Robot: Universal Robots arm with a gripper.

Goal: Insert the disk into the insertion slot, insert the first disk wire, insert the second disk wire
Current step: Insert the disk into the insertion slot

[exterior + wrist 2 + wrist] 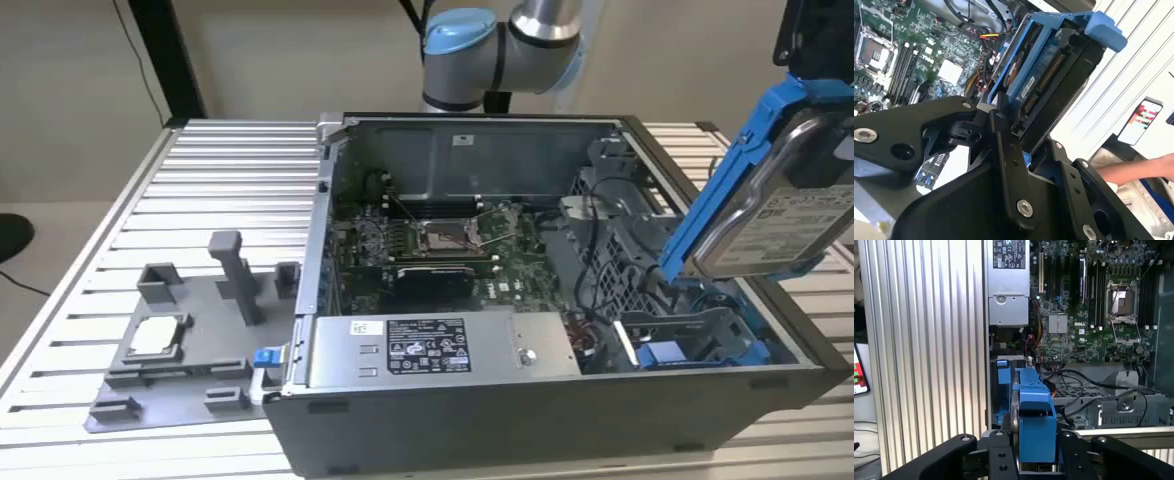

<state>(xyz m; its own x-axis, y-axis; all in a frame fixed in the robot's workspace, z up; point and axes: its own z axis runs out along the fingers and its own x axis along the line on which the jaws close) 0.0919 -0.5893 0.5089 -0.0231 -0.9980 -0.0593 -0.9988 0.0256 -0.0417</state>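
The hand [1034, 450] clamps the tilted disk [798, 215], cut off at the exterior view's right, over the insertion slot [694, 335].

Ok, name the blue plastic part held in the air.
The carrier around the disk, clamped in the gripper above the case; the other blue parts sit low on it.

Ribbed metal table [80, 250] before a plain beige wall [294, 60].
A black upright post [171, 55] rises behind the table; even light, and perhaps pale floor [60, 215] beside it.
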